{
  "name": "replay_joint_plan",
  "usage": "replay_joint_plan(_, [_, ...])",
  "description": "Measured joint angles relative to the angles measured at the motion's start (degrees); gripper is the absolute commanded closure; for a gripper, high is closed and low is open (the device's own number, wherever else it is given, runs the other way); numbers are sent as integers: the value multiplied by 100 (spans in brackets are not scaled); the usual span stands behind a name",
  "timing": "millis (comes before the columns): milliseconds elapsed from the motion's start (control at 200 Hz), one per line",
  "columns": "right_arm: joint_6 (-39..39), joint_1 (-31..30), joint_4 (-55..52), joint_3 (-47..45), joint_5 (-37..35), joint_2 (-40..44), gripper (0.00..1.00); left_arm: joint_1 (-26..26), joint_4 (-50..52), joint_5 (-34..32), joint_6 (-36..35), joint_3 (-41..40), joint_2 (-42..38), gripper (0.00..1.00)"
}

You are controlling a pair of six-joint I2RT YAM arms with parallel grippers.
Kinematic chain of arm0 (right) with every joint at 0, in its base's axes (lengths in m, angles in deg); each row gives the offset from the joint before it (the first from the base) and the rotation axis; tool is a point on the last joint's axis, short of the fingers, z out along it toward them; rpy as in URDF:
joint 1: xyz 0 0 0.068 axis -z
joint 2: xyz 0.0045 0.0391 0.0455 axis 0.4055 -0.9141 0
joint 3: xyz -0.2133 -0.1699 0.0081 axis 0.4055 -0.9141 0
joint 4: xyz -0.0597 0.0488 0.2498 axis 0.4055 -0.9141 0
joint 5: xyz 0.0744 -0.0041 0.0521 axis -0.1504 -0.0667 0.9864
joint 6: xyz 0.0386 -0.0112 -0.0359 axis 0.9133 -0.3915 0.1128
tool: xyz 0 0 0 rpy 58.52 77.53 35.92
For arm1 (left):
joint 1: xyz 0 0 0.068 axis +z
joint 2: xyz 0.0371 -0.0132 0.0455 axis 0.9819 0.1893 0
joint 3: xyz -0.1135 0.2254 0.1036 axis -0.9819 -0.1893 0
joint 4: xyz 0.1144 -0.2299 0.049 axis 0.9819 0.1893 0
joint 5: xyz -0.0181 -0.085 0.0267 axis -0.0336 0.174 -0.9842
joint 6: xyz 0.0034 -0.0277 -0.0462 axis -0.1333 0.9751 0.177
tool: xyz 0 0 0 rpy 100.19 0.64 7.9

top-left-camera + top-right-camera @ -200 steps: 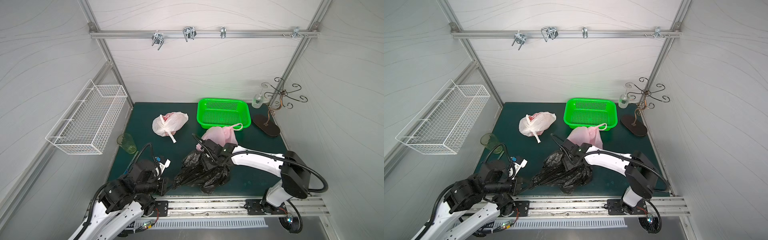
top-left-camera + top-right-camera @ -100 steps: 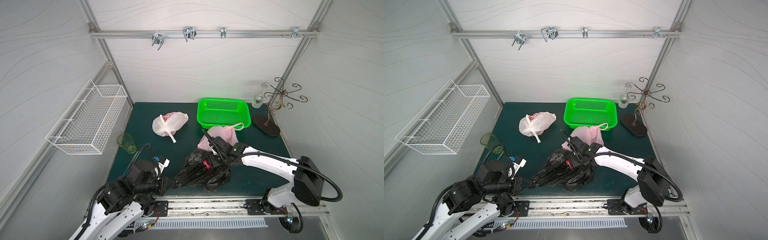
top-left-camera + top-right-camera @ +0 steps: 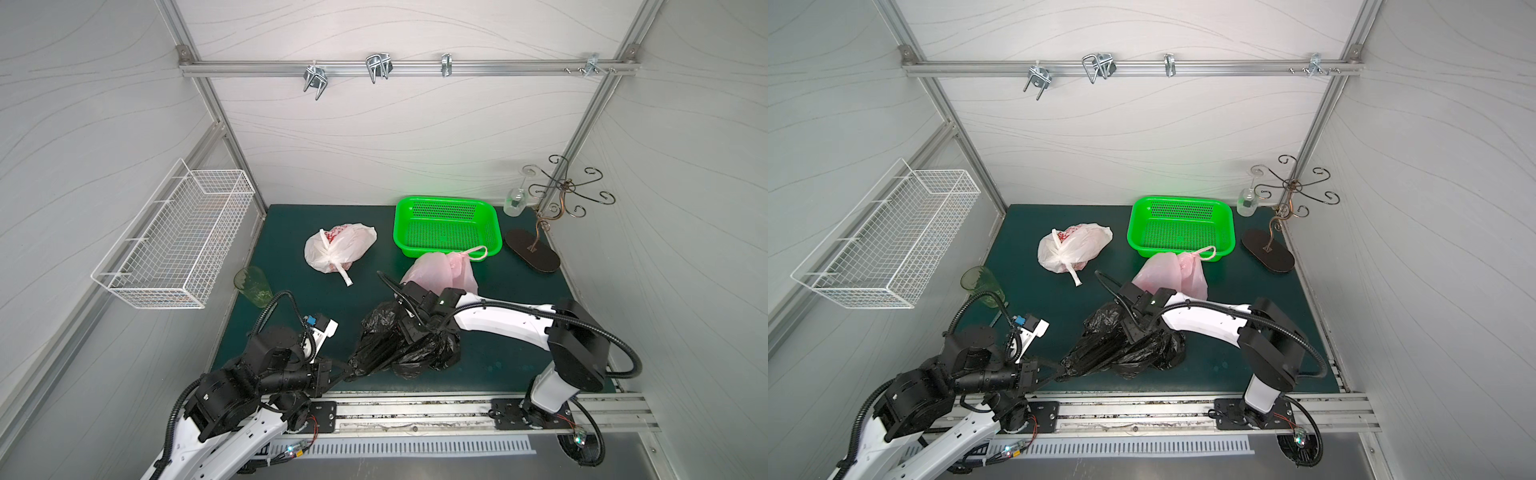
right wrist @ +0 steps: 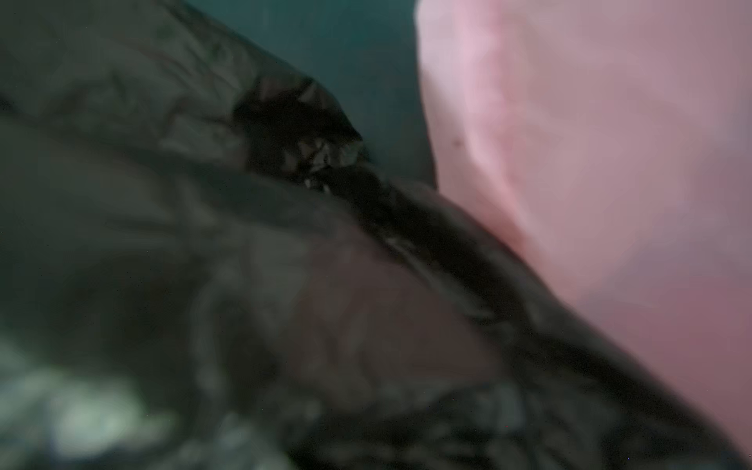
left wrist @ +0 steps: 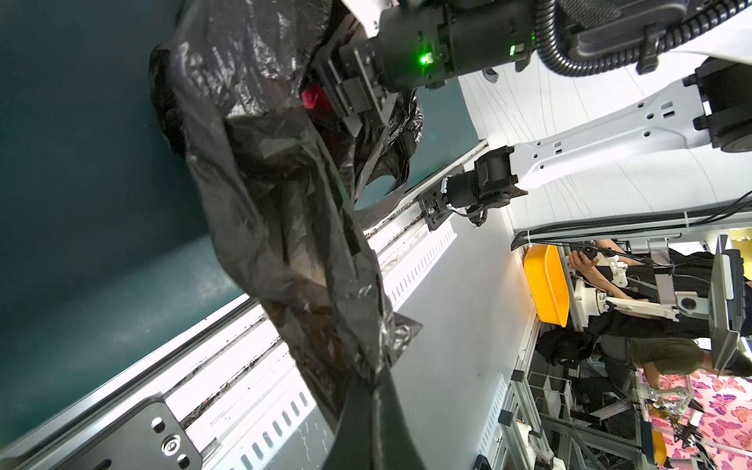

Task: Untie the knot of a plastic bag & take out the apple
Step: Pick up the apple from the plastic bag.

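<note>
We list: dark green tabletop [image 3: 291, 232], white panelled walls [image 3: 415, 145], crumpled black plastic bag [image 3: 399, 349] lower centre. The left gripper [image 3: 337, 375] clamps its stretched corner; the right gripper [image 3: 409, 330], inside it beside the red apple [image 5: 313, 99], we cannot judge.

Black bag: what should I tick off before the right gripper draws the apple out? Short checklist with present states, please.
1. Left gripper shut on the stretched edge of the black bag: ok.
2. Bag opened enough that the red apple shows in the left wrist view: ok.
3. Right gripper down in the bag beside the apple: ok.
4. Right gripper's hold on the apple: cannot tell.
5. Pink bag clear of the withdrawal path: cannot tell.
</note>
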Motion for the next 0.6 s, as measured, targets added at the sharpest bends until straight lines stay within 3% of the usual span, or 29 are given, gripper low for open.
replay_joint_plan(120, [-114,-258,-96,286,-153,-254,17,0,0,46,0,-17,-37,100])
replay_joint_plan(460, [-116,-415,-249,466,-181,-715,18,0,-4,83,0,-48,-66,100])
replay_joint_plan(500, [-114,-407,-264,466,-173,-763,21,0,-4,81,0,-48,-66,100])
replay_joint_plan(600, [-107,-400,-282,463,-146,-800,41,0,-4,81,-2,-50,-92,100])
